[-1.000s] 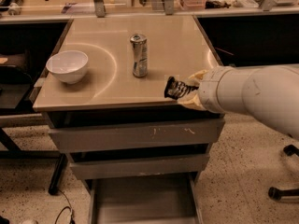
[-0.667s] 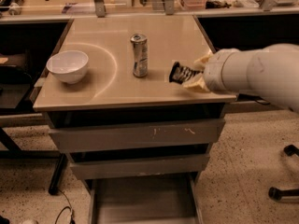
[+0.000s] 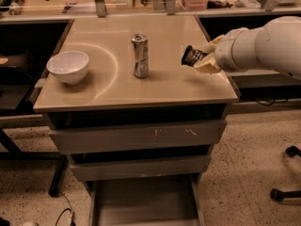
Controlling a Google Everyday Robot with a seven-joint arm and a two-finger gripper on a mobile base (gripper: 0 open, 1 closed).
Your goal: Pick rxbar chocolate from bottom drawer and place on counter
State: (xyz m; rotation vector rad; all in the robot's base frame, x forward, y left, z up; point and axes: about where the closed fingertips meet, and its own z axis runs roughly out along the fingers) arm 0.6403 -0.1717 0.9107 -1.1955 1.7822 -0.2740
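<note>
above the right side of the counter (image 3: pixel 113 86), the gripper (image 3: pixel 203 60) stays clamped on the rxbar chocolate (image 3: pixel 191 56), carried inward from the front edge. with the bottom drawer (image 3: pixel 141 205) left open below, only lowering and release seem to remain.

The robot's white arm (image 3: pixel 263 46) reaches in from the right, its gripper (image 3: pixel 201 59) clamped on the rxbar chocolate (image 3: pixel 191 56), which juts ahead of the pale fingers (image 3: pixel 209 66), above the counter (image 3: pixel 113 86).
</note>
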